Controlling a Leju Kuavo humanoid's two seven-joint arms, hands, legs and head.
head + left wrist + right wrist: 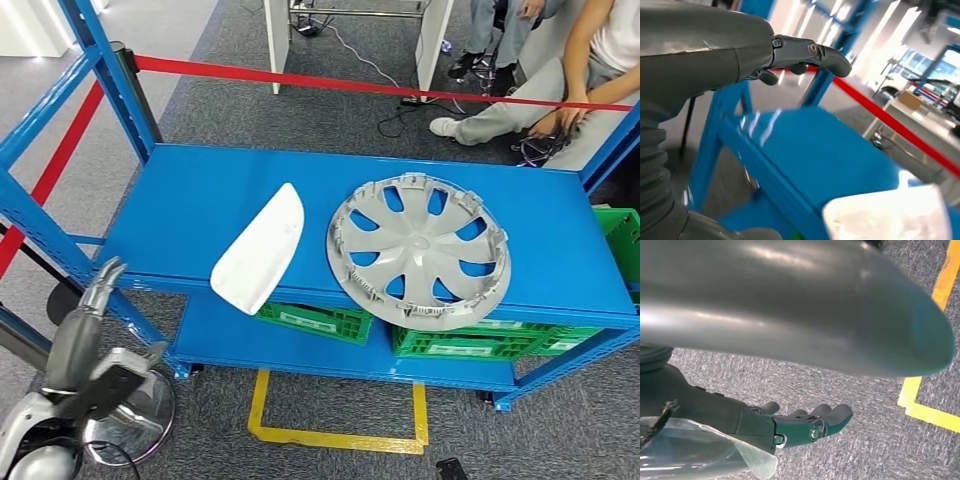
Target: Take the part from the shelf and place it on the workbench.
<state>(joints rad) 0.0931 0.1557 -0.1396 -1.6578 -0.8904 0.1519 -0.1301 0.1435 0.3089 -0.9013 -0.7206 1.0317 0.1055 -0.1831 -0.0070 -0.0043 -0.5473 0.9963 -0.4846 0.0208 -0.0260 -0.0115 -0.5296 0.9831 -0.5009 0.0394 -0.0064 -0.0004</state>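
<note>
The white part (260, 250) overhangs the shelf (189, 200) edge, handy for the rising left hand (94, 300), fingers apart; the right hand (802, 425) hangs empty, fingers loosely extended.

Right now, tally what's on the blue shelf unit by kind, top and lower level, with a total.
White curved part, top shelf: 1
Grey wheel cover, top shelf: 1
Green crates, lower shelf: at least 3, one on the left and the others on the right
Total: at least 5

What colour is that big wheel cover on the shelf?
The wheel cover is silver-grey, clearest in the head view.
</note>
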